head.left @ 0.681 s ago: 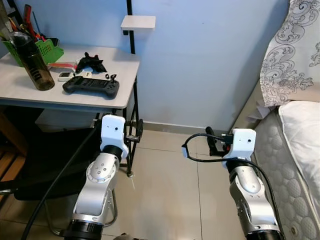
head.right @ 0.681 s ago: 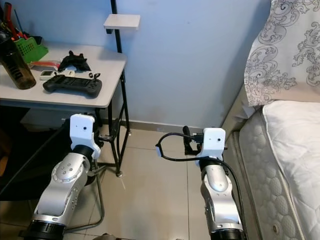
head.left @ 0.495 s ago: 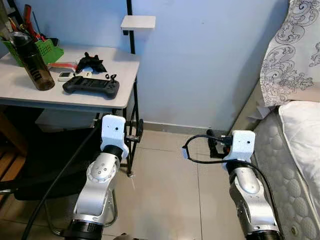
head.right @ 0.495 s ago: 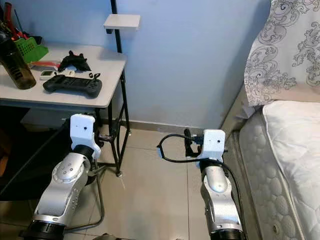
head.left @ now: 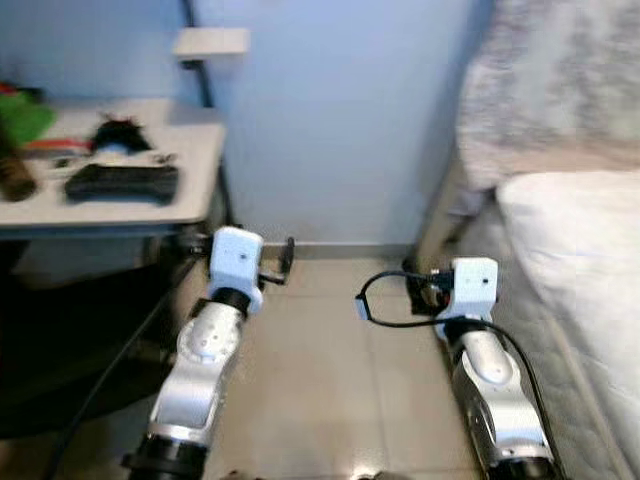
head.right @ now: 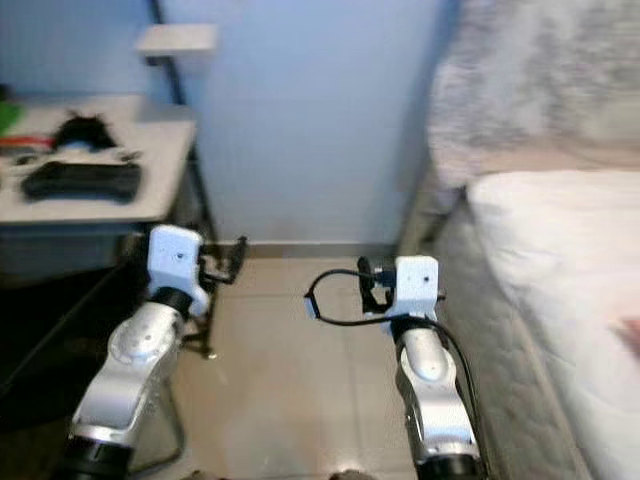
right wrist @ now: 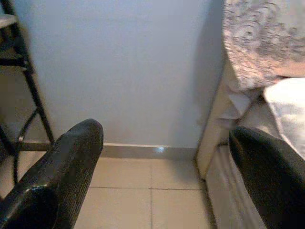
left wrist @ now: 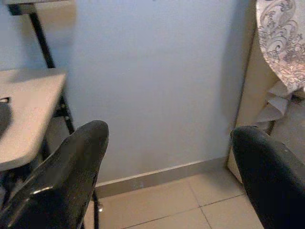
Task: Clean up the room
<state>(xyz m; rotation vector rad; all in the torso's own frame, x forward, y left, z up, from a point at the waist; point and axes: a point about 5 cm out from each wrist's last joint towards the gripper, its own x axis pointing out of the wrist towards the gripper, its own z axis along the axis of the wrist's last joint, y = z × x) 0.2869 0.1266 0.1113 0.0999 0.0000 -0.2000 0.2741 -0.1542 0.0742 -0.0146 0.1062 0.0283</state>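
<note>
Left eye view is motion-blurred, the camera having swung right since earlier: worktop (head.left: 110,195) clutter indistinct, bed (head.left: 570,260) cut off. Left claw (left wrist: 167,176) and right claw (right wrist: 164,174) both spread, empty.

Two long black fingers (left wrist: 62,186) of the left gripper (left wrist: 167,183) stand wide apart with nothing between them, facing a pale blue wall (left wrist: 152,81). A grey table (left wrist: 26,112) on black metal legs, beige floor tiles (left wrist: 167,207) and a grey-patterned white cloth (left wrist: 283,40) frame it.
</note>
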